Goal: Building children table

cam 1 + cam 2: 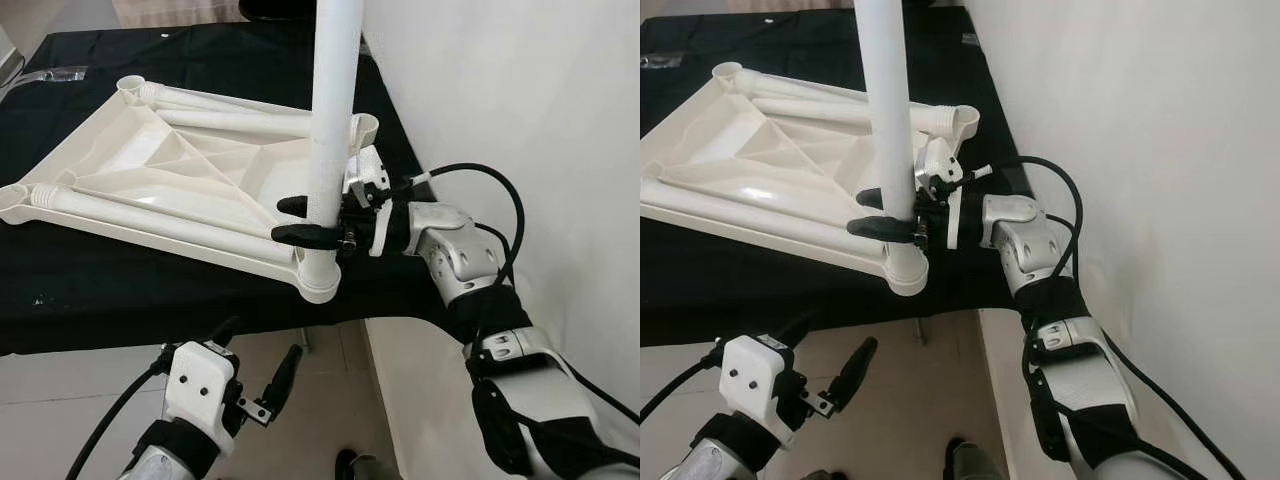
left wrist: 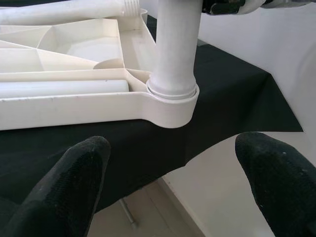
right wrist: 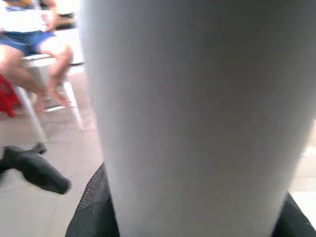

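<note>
The white plastic table top [image 1: 180, 170] lies upside down on a black-covered table [image 1: 120, 290]. A white leg [image 1: 330, 120] stands upright in the near right corner socket [image 1: 320, 282]. My right gripper [image 1: 288, 219] is shut on this leg just above the socket; in the right wrist view the leg [image 3: 197, 113] sits close between the fingers. Other white legs [image 1: 150, 215] lie flat in the top's underside. My left gripper [image 1: 258, 345] hangs open in front of the table, and its view looks at the socket [image 2: 170, 106] between its fingers [image 2: 64, 187].
A white wall [image 1: 520, 100] runs close along the right of the table. Tiled floor [image 1: 60, 400] lies below the front edge. A clear plastic bag [image 1: 50, 75] rests at the far left. A person [image 3: 29, 34] sits on a white chair across the room.
</note>
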